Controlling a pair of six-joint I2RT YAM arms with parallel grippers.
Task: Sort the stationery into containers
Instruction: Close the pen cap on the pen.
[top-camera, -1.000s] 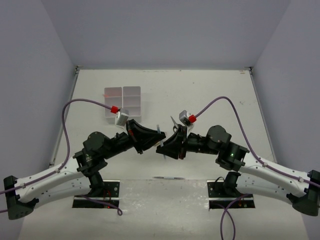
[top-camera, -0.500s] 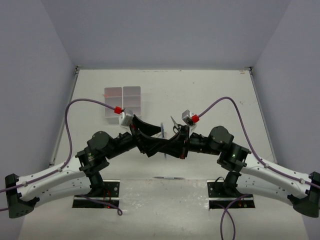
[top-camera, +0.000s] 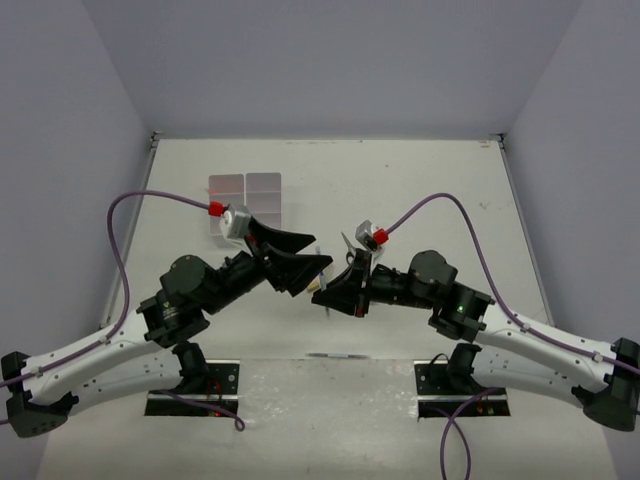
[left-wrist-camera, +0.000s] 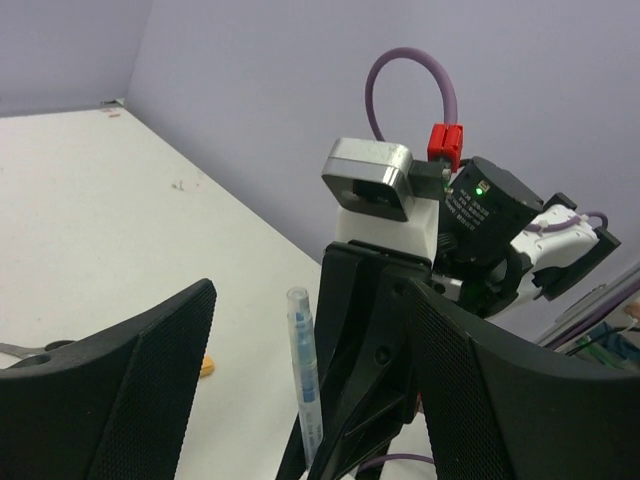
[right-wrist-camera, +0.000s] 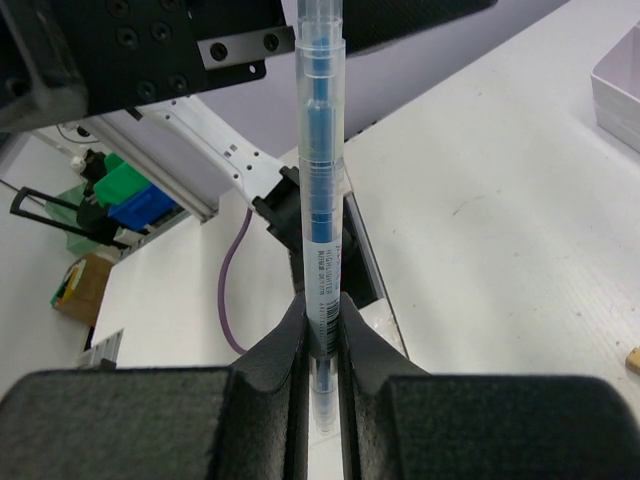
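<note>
Blue pen (right-wrist-camera: 320, 200) upright, pinched in right tool (right-wrist-camera: 320, 335); left tool (left-wrist-camera: 312, 300) spread wide, empty, just beside pen.

A white table (top-camera: 420, 180) stands between lavender walls (top-camera: 330, 60).

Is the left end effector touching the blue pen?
Apart. The left wrist view shows the blue pen standing between the open fingers of the left end effector, gaps on both sides; the right end effector clamps it.
</note>
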